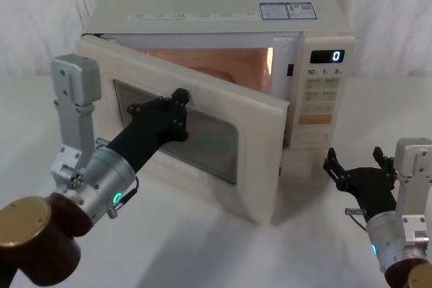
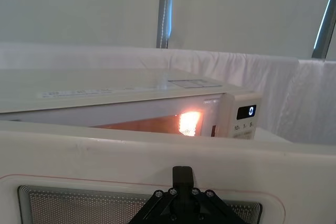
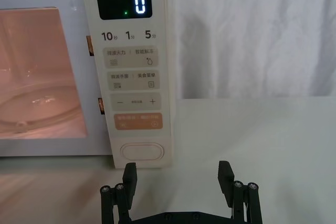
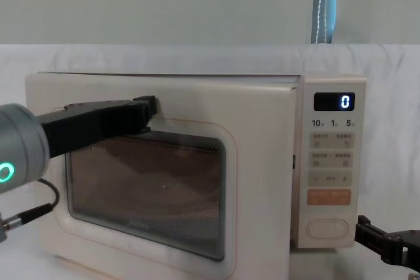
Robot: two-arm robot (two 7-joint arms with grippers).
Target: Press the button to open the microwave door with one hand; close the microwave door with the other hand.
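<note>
One hand (image 1: 177,102) against half-open microwave door (image 1: 260,146)

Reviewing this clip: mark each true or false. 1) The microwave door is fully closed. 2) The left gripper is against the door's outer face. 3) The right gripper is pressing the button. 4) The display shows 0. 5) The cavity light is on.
1) False: the microwave door stands partly open.
2) True: the left gripper is against the window's upper edge.
3) False: the right gripper sits open, short of the button.
4) True: the display reads 0.
5) True: the cavity glows orange.
</note>
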